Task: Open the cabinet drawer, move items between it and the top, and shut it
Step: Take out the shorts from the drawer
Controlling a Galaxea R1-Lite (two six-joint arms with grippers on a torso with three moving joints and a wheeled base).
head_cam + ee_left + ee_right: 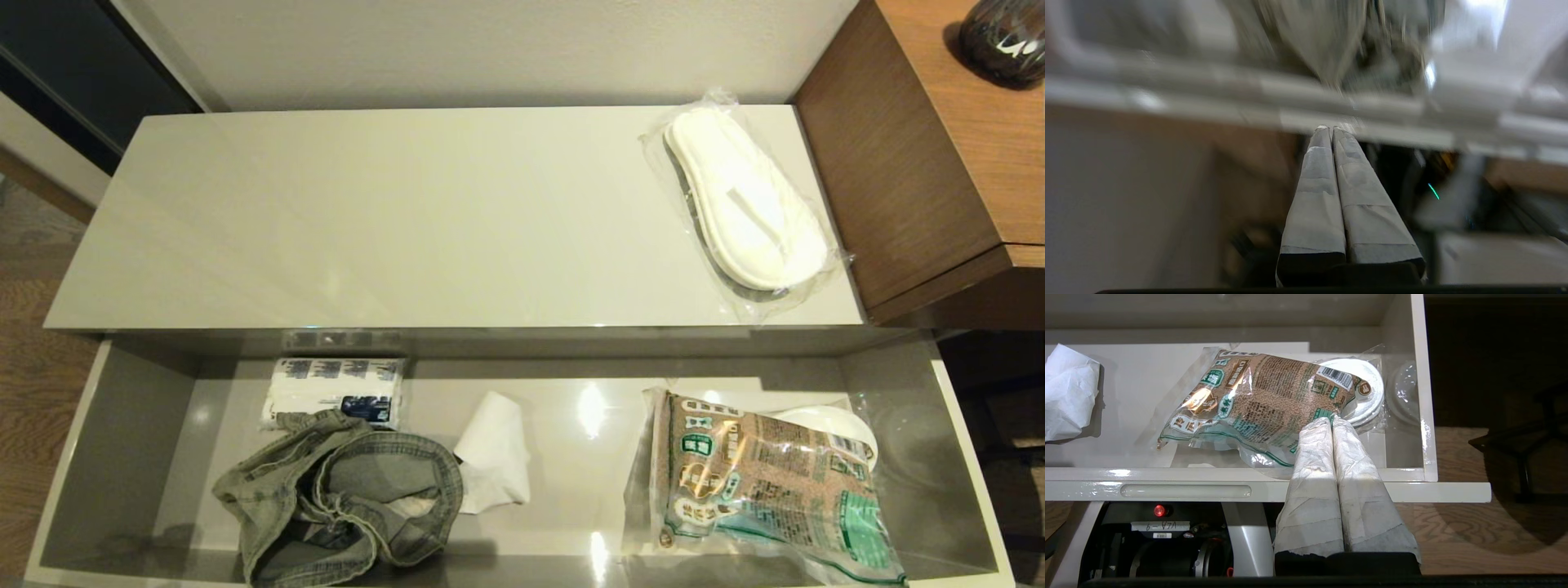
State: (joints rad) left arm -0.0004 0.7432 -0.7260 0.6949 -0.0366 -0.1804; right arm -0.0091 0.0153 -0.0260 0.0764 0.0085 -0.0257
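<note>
Glossy cream fills the head view: the top (392,220) spans the upper half of the frame, and the wrapped slippers (744,200) lie at its upper right, close to the edge beside the wooden desk (963,139). Below, the cabinet drawer (122,441) stands open. The denim garment (343,498) sits crumpled at lower left, touching a blue-and-white paper pack (333,390) behind it and a white cloth (494,453) to its right. The food packet (767,490) lies at lower right over a white disc. Neither arm shows here.

In the left wrist view the left pincer (1333,130) is clenched on nothing, its tips pointing at a pale edge crossing mid-frame; everything past it is blurred. Judging from that, a clenched pincer reaching the denim would only push it, and loose folds could drag the paper pack or the cloth along.

In the right wrist view the right pincer (1332,420) is clenched and empty too, hanging before the drawer front, with the packet at centre. The packet's slick wrap may slip if nudged. A garment lifted low could catch on the top's overhanging front edge, and closing the drawer on trailing cloth would jam it.
</note>
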